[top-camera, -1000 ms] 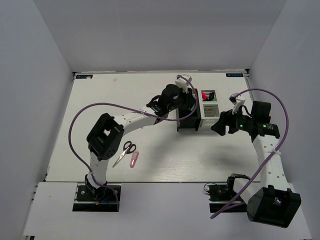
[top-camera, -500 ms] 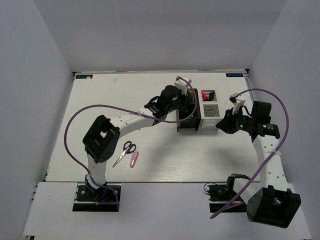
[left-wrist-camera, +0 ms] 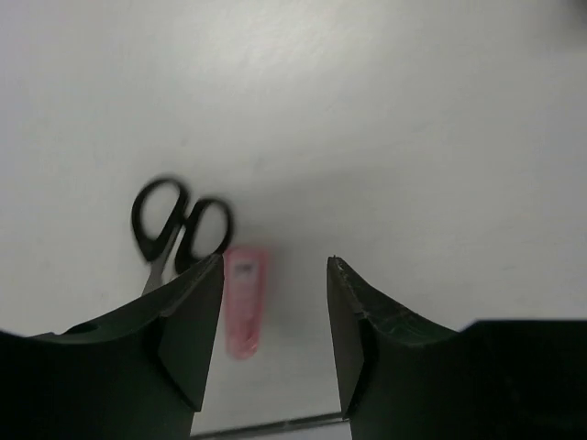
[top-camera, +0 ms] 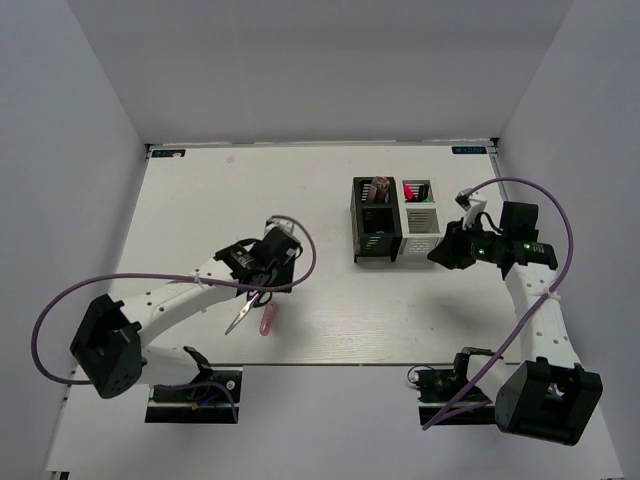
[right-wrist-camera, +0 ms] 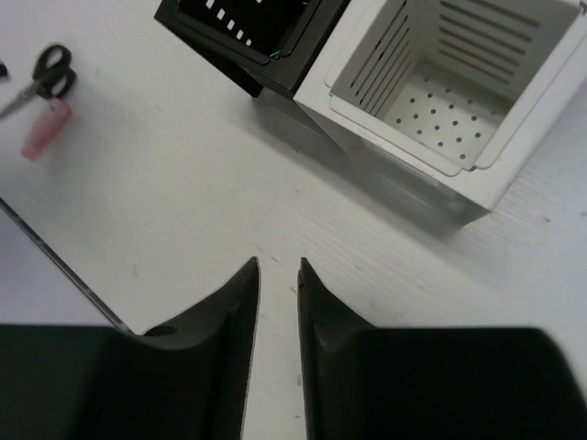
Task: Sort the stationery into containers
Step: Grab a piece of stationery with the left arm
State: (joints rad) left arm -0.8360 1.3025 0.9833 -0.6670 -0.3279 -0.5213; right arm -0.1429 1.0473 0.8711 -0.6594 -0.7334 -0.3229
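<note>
The pink cutter (left-wrist-camera: 246, 299) looks light, rigid and slick, lying flat on the surface (left-wrist-camera: 413, 137), so I judge it best pinched across its narrow sides at mid-length. It sits just ahead of the left gripper (left-wrist-camera: 275, 266), beside its left finger, long axis running away from the gripper, with the scissors (left-wrist-camera: 179, 225) touching alongside. That gripper is partly open and empty; the right gripper (right-wrist-camera: 278, 268), nearly closed, holds nothing.

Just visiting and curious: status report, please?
Left gripper open above scissors and pink cutter. Right gripper nearly shut, empty, beside white holder. Nothing blocking.
</note>
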